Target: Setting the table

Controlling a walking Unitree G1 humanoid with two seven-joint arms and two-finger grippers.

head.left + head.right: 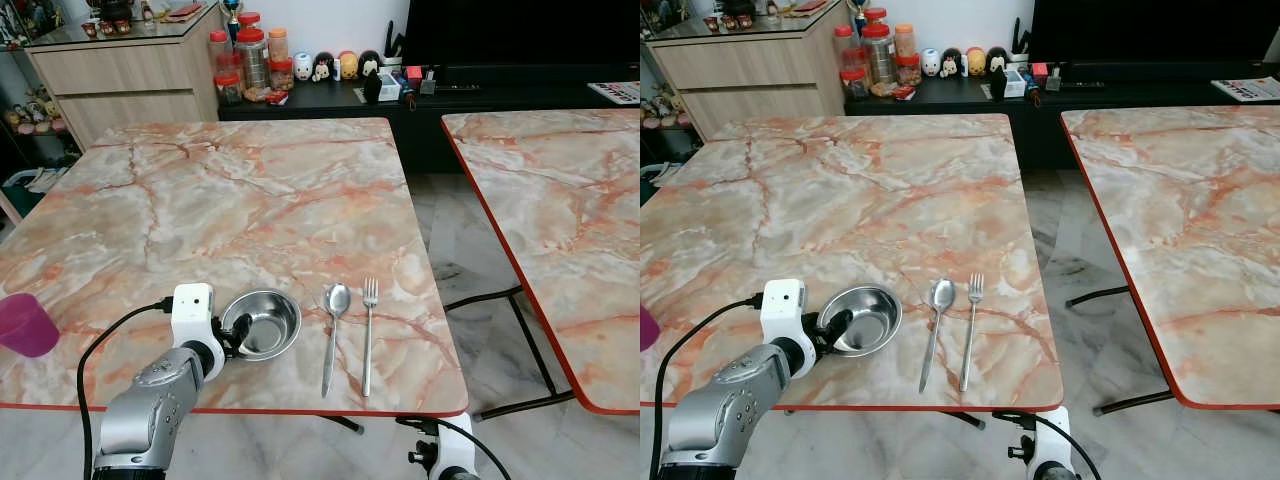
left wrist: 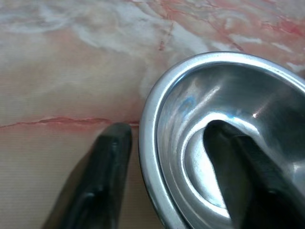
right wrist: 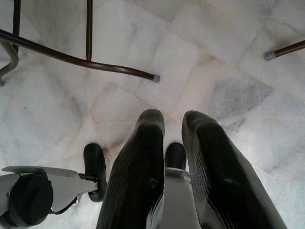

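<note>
- The left gripper (image 1: 238,335) is at the near edge of the marble table (image 1: 240,210), straddling the near-left rim of a small steel bowl (image 1: 264,322) — one black finger inside the bowl, the other outside against the tabletop.
- In the left wrist view the inner finger (image 2: 248,167) lies in the bowl's shiny hollow and the outer finger (image 2: 102,171) sits just beside the rim; the rim runs between them, yet whether the pads actually press on the metal I cannot tell.
- The bowl stands upright on the table, near its front edge.
- Just to the right of the bowl lies a steel spoon (image 1: 333,330), bowl end away from the robot, handle pointing to the table's near edge.
- A steel fork (image 1: 368,335) lies beside the spoon on its right, parallel to it, tines away from the robot; the two are close but apart.
- A magenta plastic cup (image 1: 24,325) stands at the table's left edge, well apart from the bowl.
- The right gripper (image 3: 174,131) hangs idle below the table's edge, pointing at the pale tiled floor (image 3: 214,57) — its two fingers are drawn nearly together around nothing.
- A second marble table (image 1: 560,220) stands to the right, across a gap of floor.
- Beyond the tables, a dark low cabinet (image 1: 330,100) carries red-lidded jars (image 1: 250,55) and small figurines (image 1: 335,66).
</note>
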